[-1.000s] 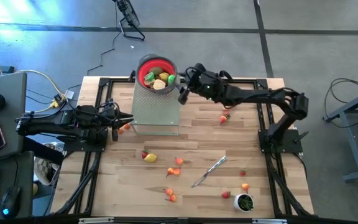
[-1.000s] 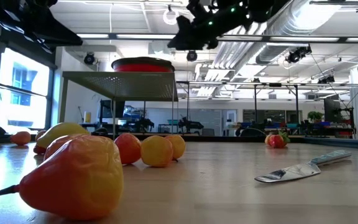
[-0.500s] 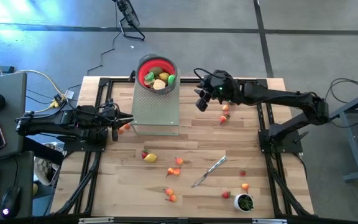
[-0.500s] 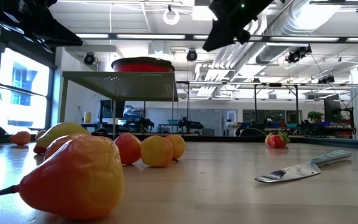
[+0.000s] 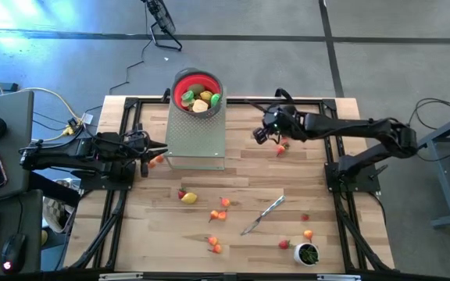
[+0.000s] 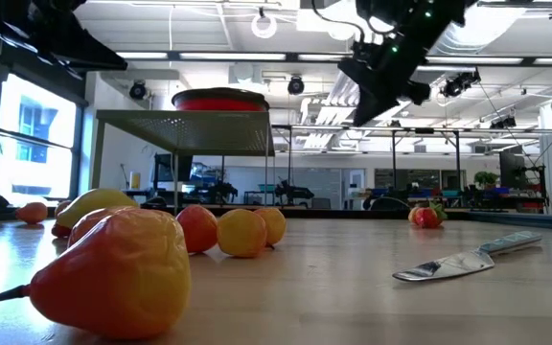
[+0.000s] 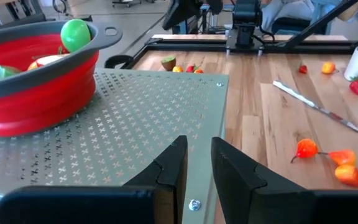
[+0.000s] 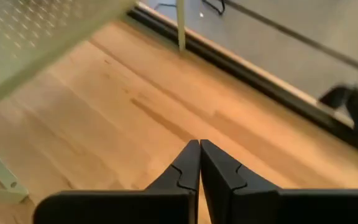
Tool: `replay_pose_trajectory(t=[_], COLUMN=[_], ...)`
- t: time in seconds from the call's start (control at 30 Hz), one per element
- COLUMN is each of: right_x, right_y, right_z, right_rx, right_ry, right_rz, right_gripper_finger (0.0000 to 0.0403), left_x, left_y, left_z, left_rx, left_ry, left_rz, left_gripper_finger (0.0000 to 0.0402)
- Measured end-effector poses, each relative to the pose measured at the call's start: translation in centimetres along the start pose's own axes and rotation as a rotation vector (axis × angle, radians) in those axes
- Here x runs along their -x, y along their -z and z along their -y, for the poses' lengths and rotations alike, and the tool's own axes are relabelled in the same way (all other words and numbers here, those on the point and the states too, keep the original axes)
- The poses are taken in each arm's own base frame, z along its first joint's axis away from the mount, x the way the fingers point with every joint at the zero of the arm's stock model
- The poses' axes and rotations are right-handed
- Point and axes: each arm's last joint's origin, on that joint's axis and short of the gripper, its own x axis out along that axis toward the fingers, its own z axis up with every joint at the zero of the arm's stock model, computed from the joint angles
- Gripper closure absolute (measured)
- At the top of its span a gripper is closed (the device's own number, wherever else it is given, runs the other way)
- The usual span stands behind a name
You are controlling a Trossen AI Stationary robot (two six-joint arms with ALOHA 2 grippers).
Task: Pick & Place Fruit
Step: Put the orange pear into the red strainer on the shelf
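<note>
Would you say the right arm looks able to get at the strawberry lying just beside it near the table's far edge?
Probably yes: the right end effector hangs shut and empty over bare wood close to the strawberry, with nothing between them. It would have to open first.

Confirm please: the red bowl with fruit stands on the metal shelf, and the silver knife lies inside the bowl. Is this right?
Not quite. The red bowl with fruit does stand on the metal shelf, but the high view shows the silver knife lying on the wooden table, far from the bowl.
</note>
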Motion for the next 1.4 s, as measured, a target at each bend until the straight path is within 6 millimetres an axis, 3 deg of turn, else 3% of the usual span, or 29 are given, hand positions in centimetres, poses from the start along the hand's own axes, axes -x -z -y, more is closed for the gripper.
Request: replay_pose_trajectory(t=[0.27,0.57,0.93,1.17,1.27,1.4], right_x=[1.5,3.4,4.1,4.1,3.8,3.4], right_y=[4.1,8.4,9.3,9.3,9.4,9.8], right_z=[0.1,-0.2,-1.0,-1.0,-1.1,-1.1], right_rx=[-0.161,-0.287,-0.22,-0.411,-0.425,-0.398], right_ry=[0.06,0.156,0.073,0.118,0.146,0.193], right_rz=[-0.06,-0.307,-0.41,-0.394,-0.385,-0.406], right_gripper_finger=[0.04,0.04,0.04,0.04,0.0384,0.0333], left_x=[0.0,0.0,0.0,0.0,0.0,0.0], left_y=[0.0,0.0,0.0,0.0,0.0,0.0], left_z=[0.0,0.0,0.0,0.0,0.0,0.0], left_rx=[-0.016,-0.016,-0.017,-0.019,-0.019,-0.019], left_ry=[0.0,0.0,0.0,0.0,0.0,0.0], left_rz=[0.0,0.0,0.0,0.0,0.0,0.0], left_gripper_finger=[0.0334,0.0334,0.0334,0.0334,0.0334,0.0334])
